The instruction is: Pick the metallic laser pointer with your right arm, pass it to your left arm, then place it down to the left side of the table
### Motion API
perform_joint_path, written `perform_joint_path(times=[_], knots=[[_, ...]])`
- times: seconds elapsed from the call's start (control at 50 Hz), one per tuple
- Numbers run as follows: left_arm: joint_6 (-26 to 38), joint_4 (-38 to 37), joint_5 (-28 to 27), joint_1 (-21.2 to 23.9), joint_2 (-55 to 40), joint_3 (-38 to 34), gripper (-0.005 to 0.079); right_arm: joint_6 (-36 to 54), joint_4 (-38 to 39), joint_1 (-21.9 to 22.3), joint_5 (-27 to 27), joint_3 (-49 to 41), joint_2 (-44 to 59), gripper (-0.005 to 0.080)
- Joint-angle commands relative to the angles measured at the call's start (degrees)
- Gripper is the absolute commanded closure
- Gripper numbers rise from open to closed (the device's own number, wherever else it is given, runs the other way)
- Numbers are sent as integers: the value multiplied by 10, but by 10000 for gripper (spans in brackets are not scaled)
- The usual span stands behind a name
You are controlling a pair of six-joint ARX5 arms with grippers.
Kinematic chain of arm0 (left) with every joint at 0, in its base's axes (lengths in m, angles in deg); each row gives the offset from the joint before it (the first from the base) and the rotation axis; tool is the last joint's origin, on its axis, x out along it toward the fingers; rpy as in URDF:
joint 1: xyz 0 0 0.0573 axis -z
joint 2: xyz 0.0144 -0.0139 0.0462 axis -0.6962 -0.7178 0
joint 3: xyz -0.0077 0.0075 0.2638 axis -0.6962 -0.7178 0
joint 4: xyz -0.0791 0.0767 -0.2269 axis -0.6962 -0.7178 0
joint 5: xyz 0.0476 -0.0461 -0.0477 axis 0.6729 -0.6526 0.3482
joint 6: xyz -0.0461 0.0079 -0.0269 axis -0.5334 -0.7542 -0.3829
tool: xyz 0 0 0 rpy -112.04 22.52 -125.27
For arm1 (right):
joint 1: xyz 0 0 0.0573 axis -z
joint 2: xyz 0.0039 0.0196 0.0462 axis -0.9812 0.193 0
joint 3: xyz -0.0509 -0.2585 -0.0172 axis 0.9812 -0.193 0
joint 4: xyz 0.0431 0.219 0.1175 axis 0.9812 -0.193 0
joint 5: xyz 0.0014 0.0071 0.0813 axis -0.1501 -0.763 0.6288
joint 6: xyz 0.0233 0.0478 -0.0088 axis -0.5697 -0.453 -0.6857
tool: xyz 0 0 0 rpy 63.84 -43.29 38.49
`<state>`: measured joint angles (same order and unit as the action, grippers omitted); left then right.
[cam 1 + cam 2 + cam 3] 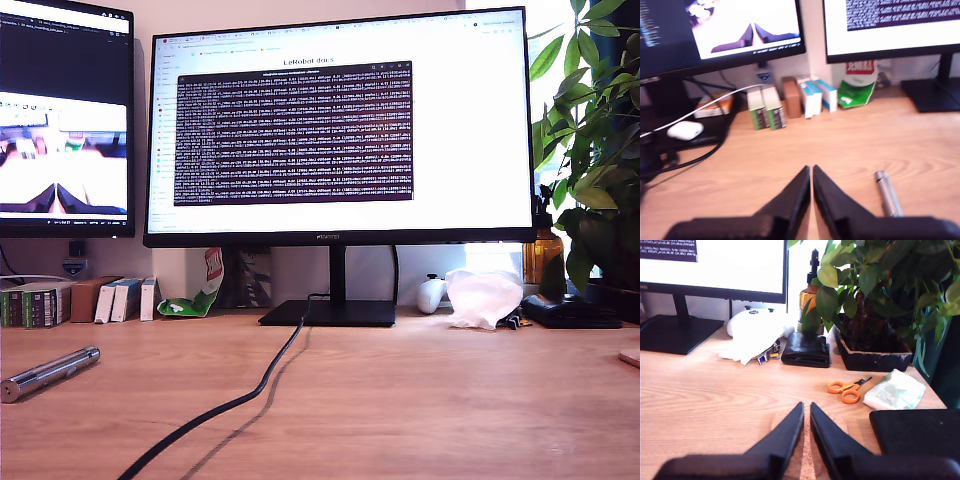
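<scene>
The metallic laser pointer (50, 372) lies flat on the wooden table (430, 400) near the exterior view's left edge. It shows again in the first wrist view as a silver cylinder, the laser pointer (887, 192), resting on the wood a short way beside my first gripper (811, 170). That gripper is shut with nothing between its pointed black fingers. My second gripper (806, 407) is also shut and empty, hovering over a cork mat (805, 460) on the table (715, 390). Neither arm shows in the exterior view.
A thick black cable (262, 382) runs from the monitor stand (328, 312) toward the front edge. Small boxes (790, 102) line the back. Orange scissors (845, 389), a black wallet (806, 350), a potted plant (870, 347) and a black pad (915, 432) lie near my second gripper.
</scene>
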<state>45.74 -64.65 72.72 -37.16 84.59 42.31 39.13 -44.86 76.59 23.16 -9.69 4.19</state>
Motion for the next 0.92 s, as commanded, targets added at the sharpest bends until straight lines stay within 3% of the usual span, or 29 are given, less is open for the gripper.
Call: perform_joint_path(times=[0.0, 0.36, 0.58, 0.9], knots=[[4, -18, 3, 0, 33, -17, 763, 1, 13, 3, 0, -3, -4, 735], [4, -10, 3, 2, 38, -17, 763, 5, 8, 1, 4, -3, -4, 735], [2, -69, 0, 2, 38, -17, 763, 5, -17, 1, 4, -2, -3, 735], [2, -70, 1, 2, 38, -17, 763, 5, -17, 1, 4, -2, -3, 735]])
